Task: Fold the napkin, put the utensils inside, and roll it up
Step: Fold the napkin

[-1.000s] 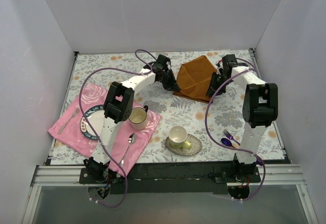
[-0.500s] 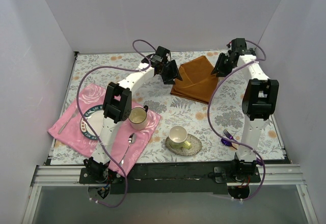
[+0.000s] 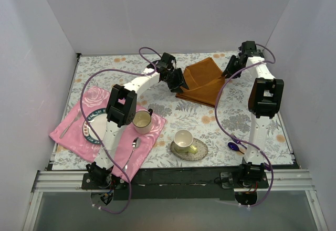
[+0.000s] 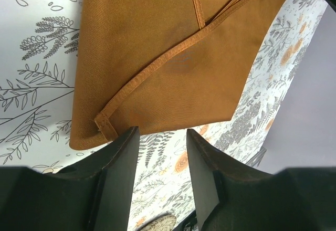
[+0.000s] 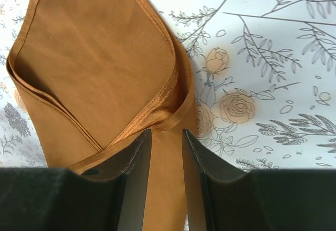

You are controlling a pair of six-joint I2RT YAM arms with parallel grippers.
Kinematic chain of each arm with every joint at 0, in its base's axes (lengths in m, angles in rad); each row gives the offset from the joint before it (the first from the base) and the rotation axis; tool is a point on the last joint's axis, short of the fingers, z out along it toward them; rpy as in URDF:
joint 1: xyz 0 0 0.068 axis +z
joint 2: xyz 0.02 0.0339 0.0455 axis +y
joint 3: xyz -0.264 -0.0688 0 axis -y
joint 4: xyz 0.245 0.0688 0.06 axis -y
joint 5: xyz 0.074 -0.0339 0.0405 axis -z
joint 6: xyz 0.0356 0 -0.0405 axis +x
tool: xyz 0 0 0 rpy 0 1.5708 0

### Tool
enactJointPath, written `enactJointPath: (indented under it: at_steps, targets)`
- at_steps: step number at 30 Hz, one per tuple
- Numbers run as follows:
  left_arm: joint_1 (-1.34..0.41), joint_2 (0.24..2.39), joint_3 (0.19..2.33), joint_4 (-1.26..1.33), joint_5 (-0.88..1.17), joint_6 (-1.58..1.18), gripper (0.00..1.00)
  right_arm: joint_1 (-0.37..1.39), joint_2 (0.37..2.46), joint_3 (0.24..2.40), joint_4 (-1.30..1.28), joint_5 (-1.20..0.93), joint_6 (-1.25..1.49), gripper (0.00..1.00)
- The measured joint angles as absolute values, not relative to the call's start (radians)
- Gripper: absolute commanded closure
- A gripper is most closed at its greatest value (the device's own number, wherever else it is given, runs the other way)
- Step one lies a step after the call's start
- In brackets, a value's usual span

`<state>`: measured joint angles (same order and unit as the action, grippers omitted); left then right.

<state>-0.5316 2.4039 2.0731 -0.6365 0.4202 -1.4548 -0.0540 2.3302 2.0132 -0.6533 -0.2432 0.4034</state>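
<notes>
The rust-orange napkin (image 3: 202, 80) lies folded over on the floral tablecloth at the back, its layered hems showing in both wrist views. My left gripper (image 3: 177, 82) hangs at its left edge, open, with only tablecloth between the fingers (image 4: 163, 136); the napkin (image 4: 157, 47) lies just beyond the tips. My right gripper (image 3: 231, 66) hovers over the napkin's right side, open; the napkin (image 5: 94, 58) shows in the gap between its fingers (image 5: 167, 136). Of the utensils, a dark blue spoon (image 3: 232, 146) and an orange piece lie at the front right, partly behind the right arm.
A pink cloth (image 3: 68, 136) at the front left carries a plate (image 3: 92, 128), a cup (image 3: 142, 121), a silver spoon (image 3: 134, 144) and a silver fork. A second cup on a saucer (image 3: 185, 142) stands front centre. White walls enclose three sides.
A second ago both grippers were down at the napkin's front edge. They have let go, the napkin still lies on the table, and the right gripper has drawn back to the right.
</notes>
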Motion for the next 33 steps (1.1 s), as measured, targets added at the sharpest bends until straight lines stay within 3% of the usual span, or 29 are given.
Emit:
enactJointPath:
  at_steps: [29, 33]
  targets:
    - [-0.525, 2.404, 2.009, -0.653, 0.355, -1.418, 0.59, -0.037, 2.399, 2.0, -0.551, -0.348, 0.427, 0.68]
    - [-0.525, 2.404, 2.011, -0.655, 0.355, -1.42, 0.53, -0.031, 2.399, 2.032, -0.565, -0.354, 0.42, 0.54]
